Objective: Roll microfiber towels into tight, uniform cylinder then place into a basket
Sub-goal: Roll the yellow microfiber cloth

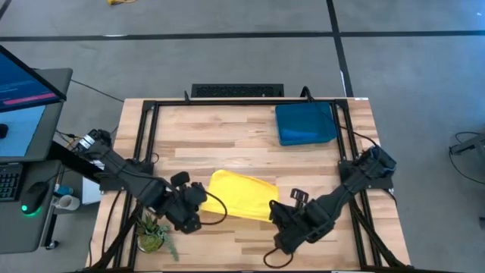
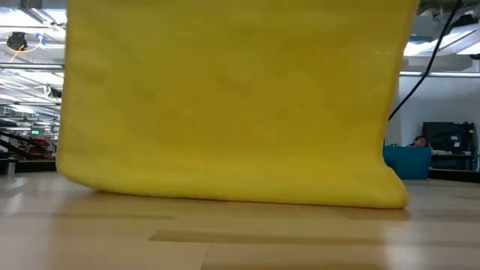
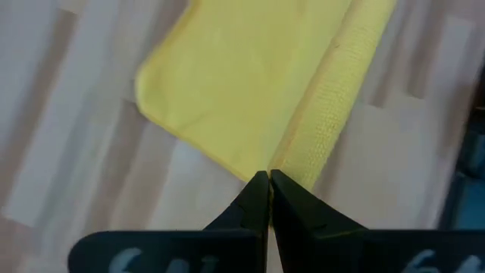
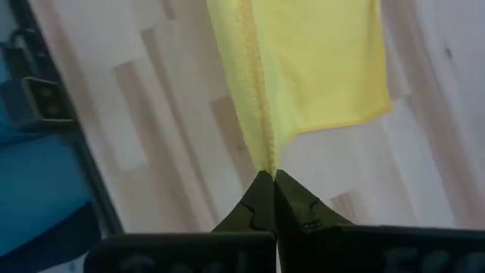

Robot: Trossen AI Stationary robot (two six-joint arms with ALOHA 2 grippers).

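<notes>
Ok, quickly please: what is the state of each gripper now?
Left gripper: closed, pinching a corner of the yellow towel.
Right gripper: closed, pinching the other near corner of that towel.

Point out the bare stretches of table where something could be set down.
The widest bare wood lies between the yellow towel and the table's far edge, left of the basket. A narrower strip runs between basket and towel. The near edge is crowded: left gripper and right gripper each pinch a towel corner, and a small plant sits near-left.
</notes>
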